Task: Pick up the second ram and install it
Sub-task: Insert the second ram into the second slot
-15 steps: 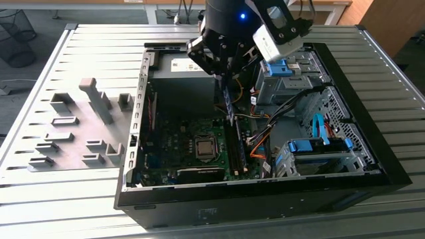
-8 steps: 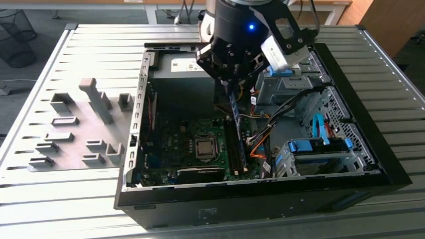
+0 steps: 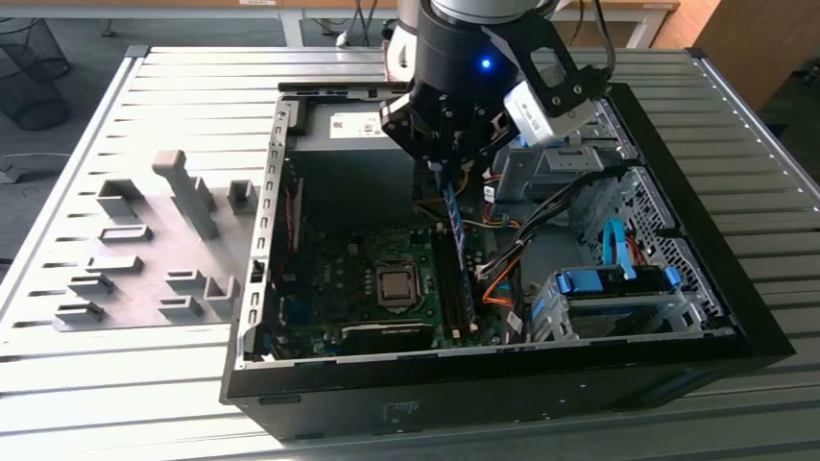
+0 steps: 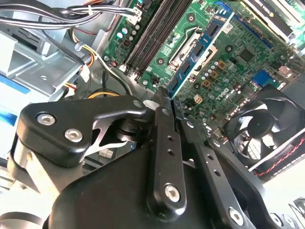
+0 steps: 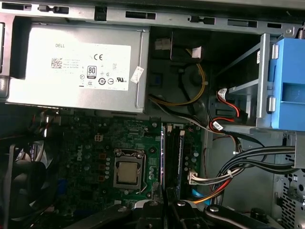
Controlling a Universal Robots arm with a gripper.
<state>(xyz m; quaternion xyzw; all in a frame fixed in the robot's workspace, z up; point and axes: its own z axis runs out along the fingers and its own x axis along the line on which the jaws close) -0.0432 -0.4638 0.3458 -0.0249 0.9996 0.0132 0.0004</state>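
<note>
Holding: the second ram [image 3: 451, 206] is pinched edge-down by the pincer [image 3: 446, 173] above the motherboard [image 3: 346, 279].
Handling: judged light, stiff, fragile; best gripped at bare board edges.

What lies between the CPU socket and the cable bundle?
The black memory slots, running side by side between the CPU socket and the cable bundle, in the first wrist view.

Second ram [image 3: 451, 206] above motherboard [image 3: 346, 279] slots
</note>
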